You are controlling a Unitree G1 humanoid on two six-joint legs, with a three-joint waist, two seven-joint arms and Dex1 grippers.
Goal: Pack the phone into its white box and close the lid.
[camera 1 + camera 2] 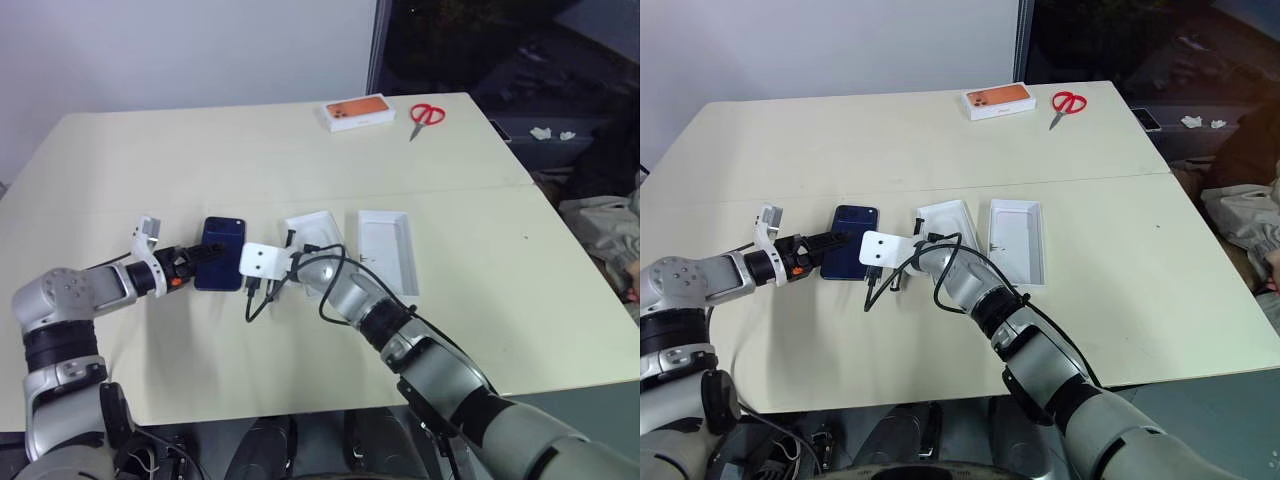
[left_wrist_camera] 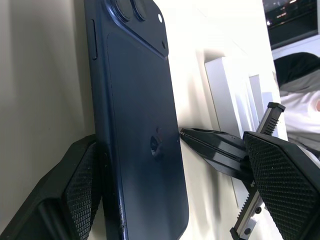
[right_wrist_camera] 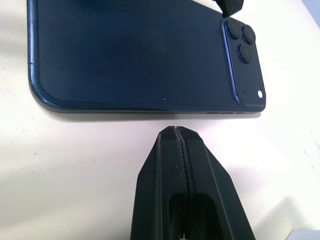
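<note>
So nearest to the robot you've got both arms crowding the phone (image 1: pixel 220 254), which lies flat and camera-side up on the cream table (image 1: pixel 300 150), not in anything yet. The left gripper (image 2: pixel 170 190) is spread wide with the phone between its fingers: one pad sits right up against the phone's long edge, the other finger stands clear on the far side, so I'd say it straddles the phone rather than grips it. My guess is it's lining up to pinch it across the width.

The right gripper (image 3: pixel 181 150) is squeezed fully shut with nothing in it, tip resting just beside the opposite long edge. Looks to me like it's there as a stop, so the phone doesn't slide away when the other side pushes or closes.

The phone itself: dark blue, glossy, rounded corners, three round lenses clustered in one corner, a faint logo mid-back, small side buttons along the edge.

Just past the right wrist are two open white trays side by side, the white box (image 1: pixel 312 232) nearer the phone and partly hidden by the arm, then the lid (image 1: pixel 390 248) lying inside-up next to it. Both empty, so packing hasn't started.

Way at the far edge: an orange-topped box (image 1: pixel 358 113) and red scissors (image 1: pixel 425 117), well out of the way.
</note>
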